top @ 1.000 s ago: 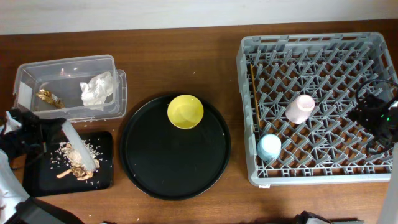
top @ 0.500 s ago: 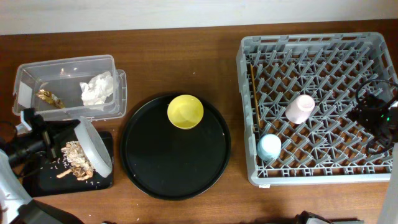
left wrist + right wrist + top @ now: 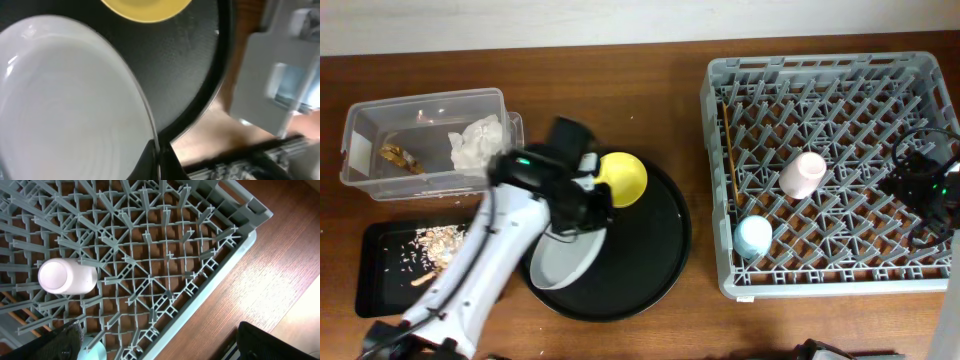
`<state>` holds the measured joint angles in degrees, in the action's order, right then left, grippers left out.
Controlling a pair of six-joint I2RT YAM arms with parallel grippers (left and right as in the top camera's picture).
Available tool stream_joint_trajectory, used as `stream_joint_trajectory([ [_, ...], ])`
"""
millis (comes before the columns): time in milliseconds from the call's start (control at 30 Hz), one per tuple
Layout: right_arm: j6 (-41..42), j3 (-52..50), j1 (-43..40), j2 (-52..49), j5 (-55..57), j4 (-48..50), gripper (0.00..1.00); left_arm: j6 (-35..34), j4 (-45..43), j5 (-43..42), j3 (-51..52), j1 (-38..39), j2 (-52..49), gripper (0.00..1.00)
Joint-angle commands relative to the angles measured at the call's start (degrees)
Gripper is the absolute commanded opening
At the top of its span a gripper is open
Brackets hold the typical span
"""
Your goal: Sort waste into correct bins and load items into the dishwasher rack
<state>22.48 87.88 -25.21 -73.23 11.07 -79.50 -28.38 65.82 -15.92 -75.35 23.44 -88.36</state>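
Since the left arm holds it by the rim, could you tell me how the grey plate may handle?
The grey plate looks rigid and glossy, so it probably will not flex but may slip. Pinched at one rim edge by the left gripper, it could pivot over the round black tray.

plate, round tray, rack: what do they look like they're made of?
Plate: pale grey and glossy, with faint concentric rings and highlights. It could be glazed ceramic or melamine; I can't tell which.
Round tray: black with a fine speckled texture and a low sheen, likely plastic.
Rack: dull grey moulded lattice, plastic.
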Motion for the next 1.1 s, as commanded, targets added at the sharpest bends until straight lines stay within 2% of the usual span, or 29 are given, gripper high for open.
stream_joint_trajectory([
  [0,0.5,0.2,-0.3,0.4,0.1,0.0,0.99,-9.9,-1.4,15.9,-0.5,10.6,0.9,0.01],
  [33,0.5,0.2,-0.3,0.4,0.1,0.0,0.99,-12.3,-1.3,19.4,-0.5,13.6,0.6,0.01],
  [133,0.5,0.2,-0.3,0.4,0.1,0.0,0.99,-13.0,-1.7,20.5,-0.4,19.4,-1.8,0.01],
  [300,0.5,0.2,-0.3,0.4,0.1,0.0,0.99,-15.7,-3.2,23.3,-0.4,21.8,-12.0,0.01],
  [367,0.5,0.2,-0.3,0.4,0.1,0.0,0.98,-15.7,-3.2,23.3,-0.4,21.8,-13.4,0.15],
  [400,0.5,0.2,-0.3,0.4,0.1,0.0,0.99,-15.7,-3.2,23.3,-0.5,21.8,-13.4,0.45],
  [433,0.5,0.2,-0.3,0.4,0.1,0.0,0.99,-15.7,-3.2,23.3,-0.5,21.8,-13.4,0.53],
  [567,0.5,0.2,-0.3,0.4,0.1,0.0,0.99,-12.3,-0.8,24.0,-3.3,20.5,-12.1,0.54],
  [667,0.5,0.2,-0.3,0.4,0.1,0.0,0.99,-12.3,4.1,29.8,-11.1,13.7,-8.6,0.54],
  [767,0.5,0.2,-0.3,0.4,0.1,0.0,0.99,-12.3,5.0,32.5,-14.4,1.6,-3.7,0.55],
  [833,0.5,0.2,-0.3,0.4,0.1,0.0,0.99,-12.3,6.6,32.5,-14.4,-9.2,-1.5,0.55],
  [867,0.5,0.2,-0.3,0.4,0.1,0.0,0.99,-12.3,7.9,32.5,-14.4,-14.1,-1.4,0.61],
  [900,0.5,0.2,-0.3,0.4,0.1,0.0,0.99,-12.3,8.7,32.4,-14.4,-17.6,-1.4,0.99],
  [1000,0.5,0.2,-0.3,0.4,0.1,0.0,0.99,-12.3,10.2,28.8,-14.4,-27.8,-1.4,0.99],
  [1067,0.5,0.2,-0.3,0.4,0.1,0.0,0.99,-12.3,10.2,29.0,-14.4,-30.2,-1.4,0.99],
])
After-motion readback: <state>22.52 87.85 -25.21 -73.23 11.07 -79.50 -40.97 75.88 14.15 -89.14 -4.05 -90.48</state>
